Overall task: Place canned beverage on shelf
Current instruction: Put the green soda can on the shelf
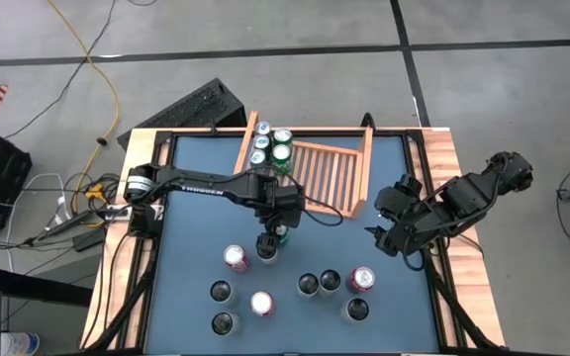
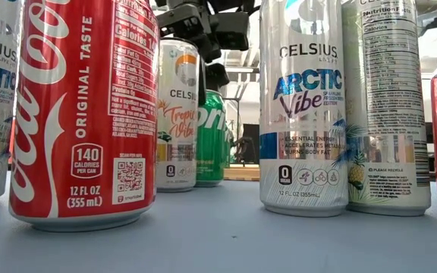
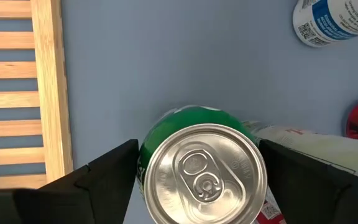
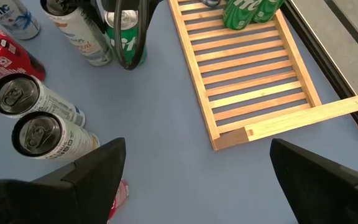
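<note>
Left pincer [image 3: 197, 180] sits spread around a green can [image 3: 199, 163], fingers not clearly touching it, shelf [image 3: 23, 93] just beside. Right pincer [image 4: 197, 180] hangs wide open, empty.

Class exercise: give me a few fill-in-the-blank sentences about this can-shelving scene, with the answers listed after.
1. The left tool straddles a ____ can standing on the table.
2. The shelf already holds ____ cans.
3. The right tool is ____ and holds nothing.
4. The shelf's base is made of wooden ____.

Answers: green; five; open; slats
</note>
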